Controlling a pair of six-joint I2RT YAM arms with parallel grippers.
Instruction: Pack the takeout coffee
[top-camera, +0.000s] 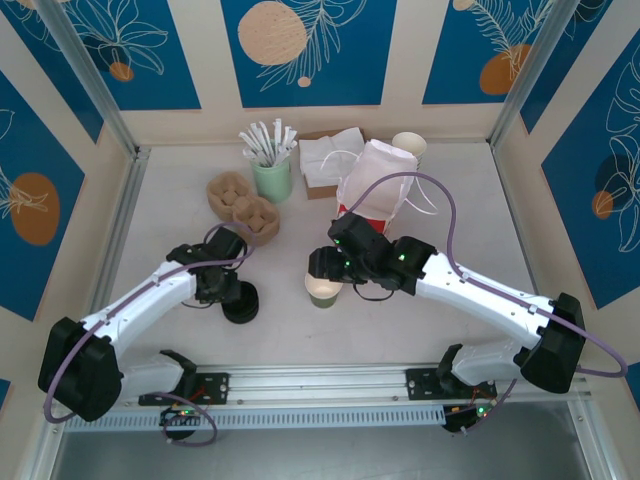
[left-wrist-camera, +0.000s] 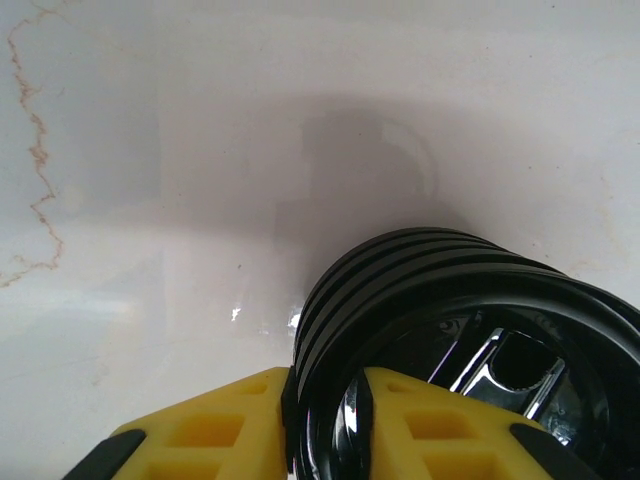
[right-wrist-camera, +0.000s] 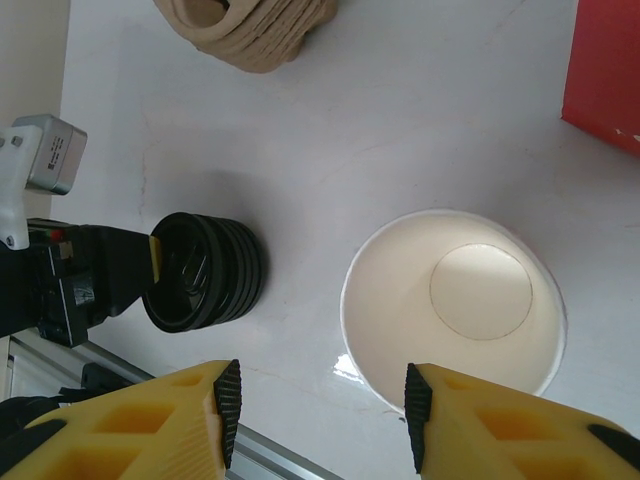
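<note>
Left fingers (left-wrist-camera: 210, 430) seemingly astride lid stack (left-wrist-camera: 420, 290)

No legible print on the paper cup (right-wrist-camera: 400, 300), on the stack of black lids (right-wrist-camera: 210, 270), on the red bag (right-wrist-camera: 610, 70) at upper right, nor on the blue wall panels (top-camera: 350, 60)

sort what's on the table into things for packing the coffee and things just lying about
For the job: open paper cup, black lids, red-and-white bag.
Lying about: cardboard carriers, green cup of white sticks, napkins, cream cup stack.
</note>
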